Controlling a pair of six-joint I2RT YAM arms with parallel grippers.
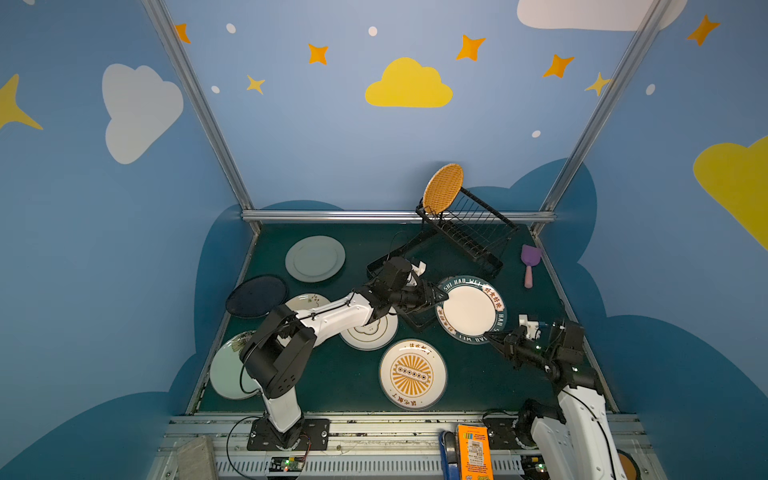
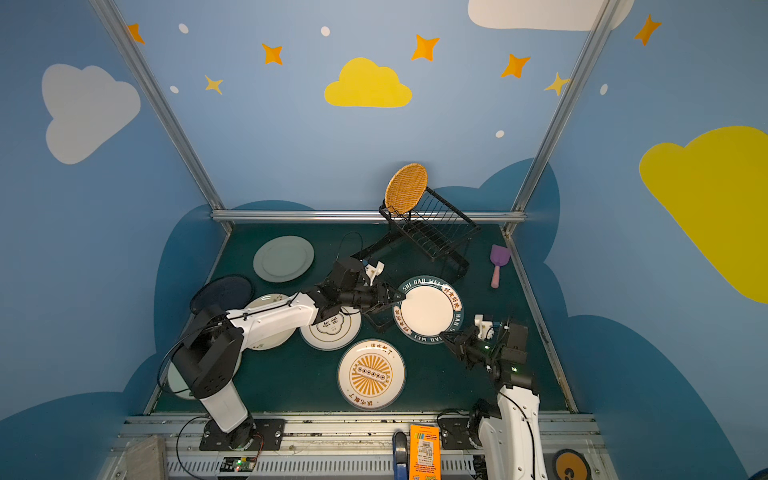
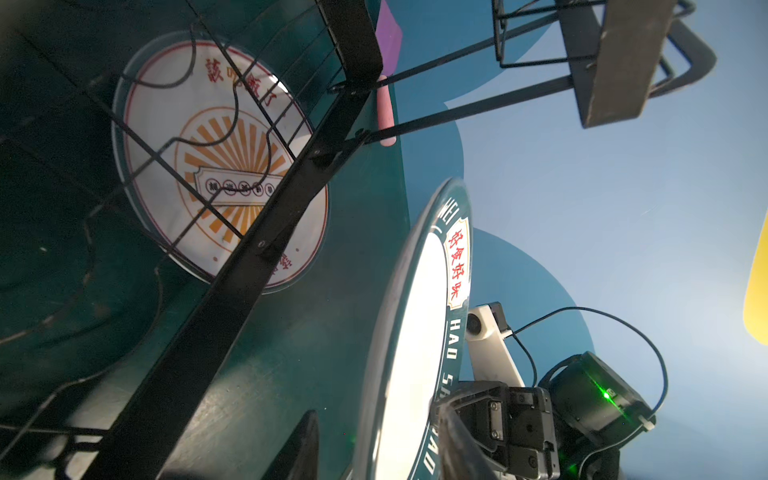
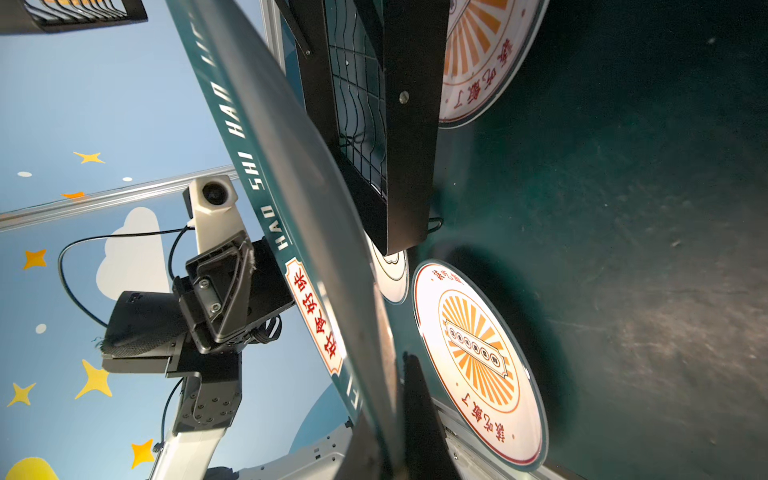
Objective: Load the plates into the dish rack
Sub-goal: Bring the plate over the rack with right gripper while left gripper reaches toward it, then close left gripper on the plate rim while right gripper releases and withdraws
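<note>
The teal lettered-rim plate (image 1: 471, 309) (image 2: 428, 309) (image 3: 415, 332) (image 4: 291, 166) hangs tilted above the mat. My right gripper (image 1: 492, 334) (image 2: 446, 336) (image 4: 392, 440) is shut on its near rim. My left gripper (image 1: 442, 297) (image 2: 399, 297) (image 3: 378, 449) straddles the opposite rim, open, with a gap showing beside one finger. The black wire dish rack (image 1: 469, 226) (image 2: 432, 230) stands at the back, with an orange-patterned plate (image 1: 443, 188) (image 2: 406, 188) upright in its far slot. The sunburst plate (image 1: 412, 374) (image 4: 478, 357) lies flat near the front.
Several plates lie on the mat to the left: grey-green (image 1: 315, 258), navy (image 1: 256, 296), flower-outline (image 1: 370, 332), mint (image 1: 226, 370). The rack's flat tray (image 1: 415, 324) reaches under the left gripper. A purple scoop (image 1: 530, 264) lies at right.
</note>
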